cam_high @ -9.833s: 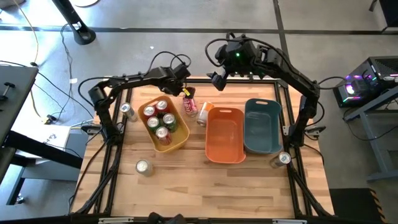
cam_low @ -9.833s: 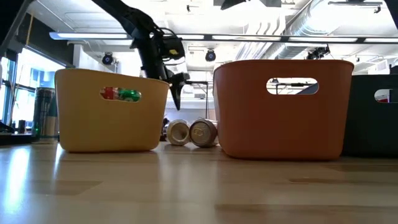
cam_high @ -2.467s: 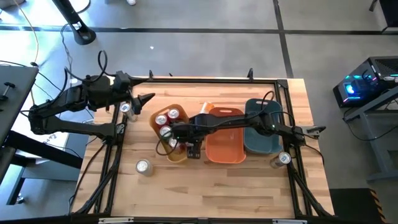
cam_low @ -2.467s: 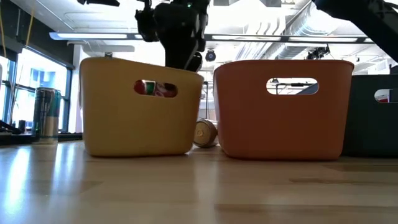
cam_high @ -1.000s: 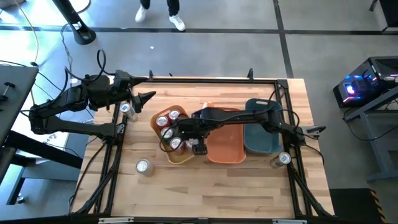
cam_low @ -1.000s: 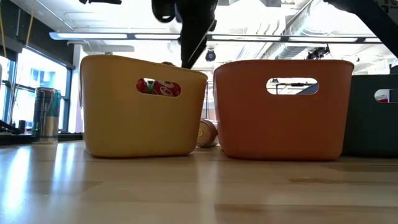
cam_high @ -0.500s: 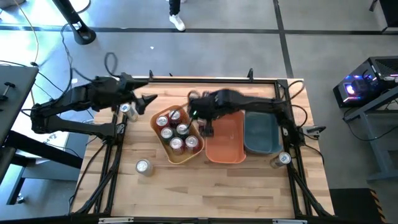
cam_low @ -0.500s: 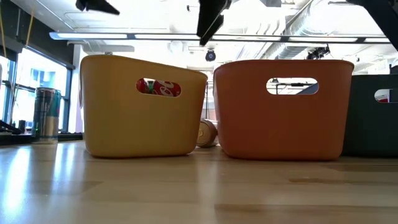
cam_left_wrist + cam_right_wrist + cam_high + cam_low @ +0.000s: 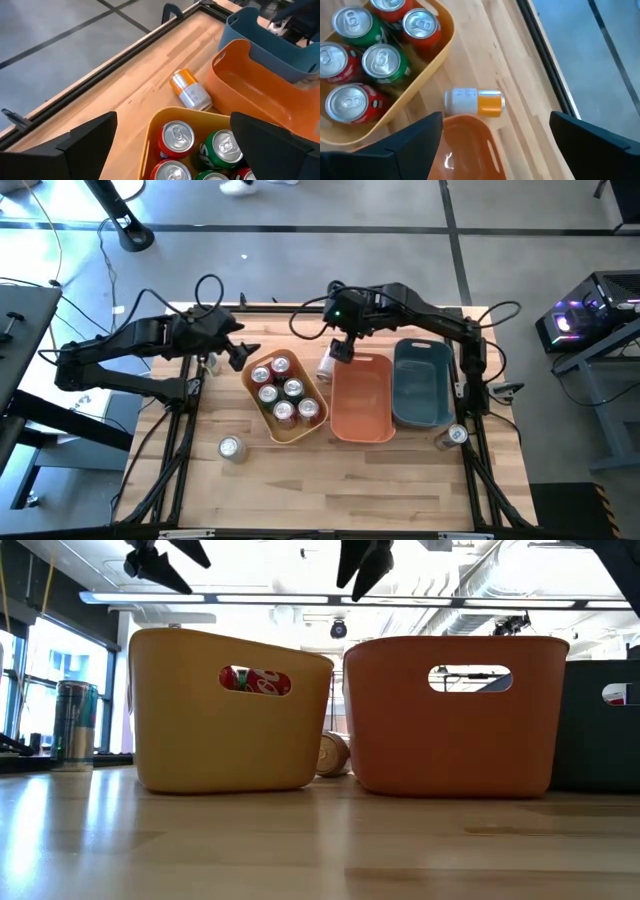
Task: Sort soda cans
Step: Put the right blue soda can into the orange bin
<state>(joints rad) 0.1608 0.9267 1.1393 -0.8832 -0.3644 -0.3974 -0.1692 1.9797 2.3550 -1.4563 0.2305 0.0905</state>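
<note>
Several red and green soda cans [image 9: 283, 392] stand upright in the yellow bin [image 9: 262, 418]. An orange-and-white can [image 9: 474, 101] lies on its side on the table between the yellow and orange bins. My right gripper [image 9: 342, 350] hangs open above that can, touching nothing. My left gripper [image 9: 246, 352] is open in the air over the yellow bin's far left corner. Single cans stand on the table at front left [image 9: 230, 447], by the right edge [image 9: 456, 435] and at far left [image 9: 74, 723].
The teal bin [image 9: 422, 405] stands to the right of the orange bin, and the three bins sit in a row across the table's middle. Bare wood lies along the near edge [image 9: 340, 480]. Black frame rails [image 9: 470, 470] run along the table's sides.
My right gripper has come down and shifted a little sideways, ending above the lying orange-and-white can, fingers still apart. My left gripper has risen and swung out to the left. The yellow bin with its cans has shifted to the right.
</note>
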